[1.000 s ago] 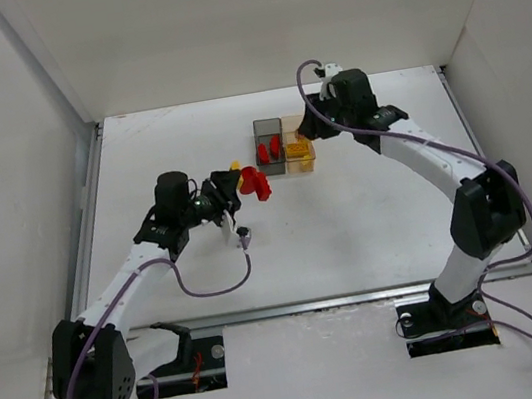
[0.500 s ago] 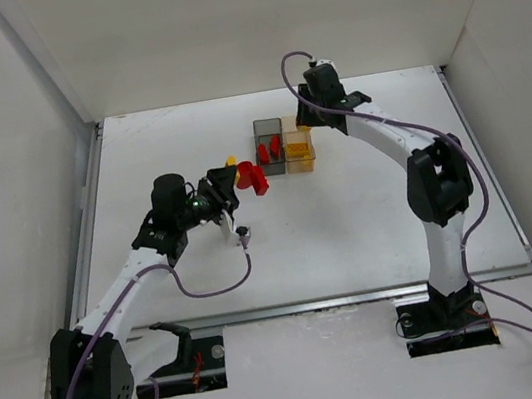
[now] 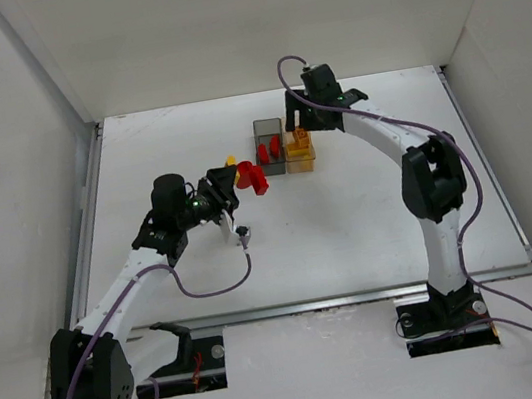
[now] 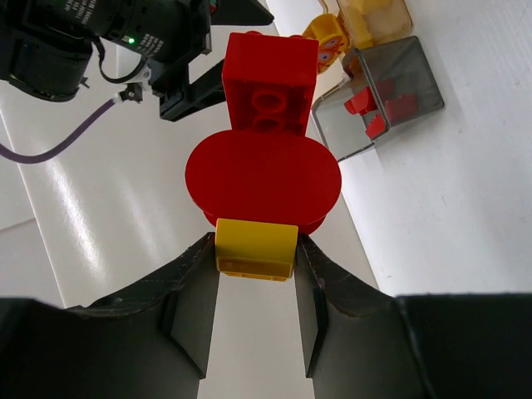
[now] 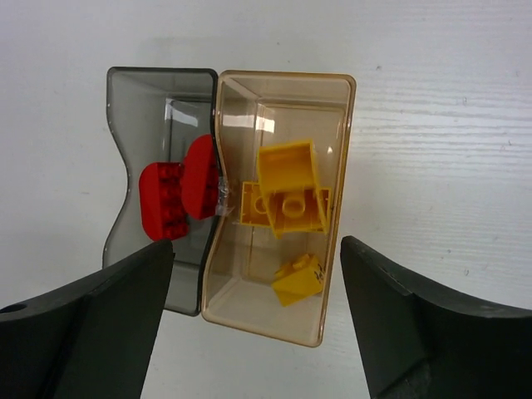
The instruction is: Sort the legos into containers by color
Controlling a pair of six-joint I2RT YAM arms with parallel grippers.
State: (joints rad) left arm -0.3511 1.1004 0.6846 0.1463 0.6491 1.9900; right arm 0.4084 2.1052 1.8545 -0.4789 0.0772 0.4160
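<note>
My left gripper (image 4: 256,259) is shut on the yellow brick (image 4: 256,247) at the base of a joined lego piece. The piece continues into a red disc (image 4: 263,179) (image 3: 250,178) and a red square brick (image 4: 269,83). It hangs above the table, left of the containers. The dark grey bin (image 5: 158,72) holds red legos (image 5: 176,198). Joined to it, the amber bin (image 5: 287,76) holds yellow legos (image 5: 287,198). My right gripper (image 5: 258,259) hangs open over the amber bin with nothing between its fingers. It shows in the top view (image 3: 301,125).
A small yellow figure with a face (image 4: 326,35) lies in the amber bin. A little dark part on a cable (image 3: 243,232) sits near my left wrist. White walls enclose the table on three sides.
My right arm swung in from the right to hang over the amber bin, and its jaws opened. My left gripper carried the red and yellow piece slightly towards the bins, then held still.
</note>
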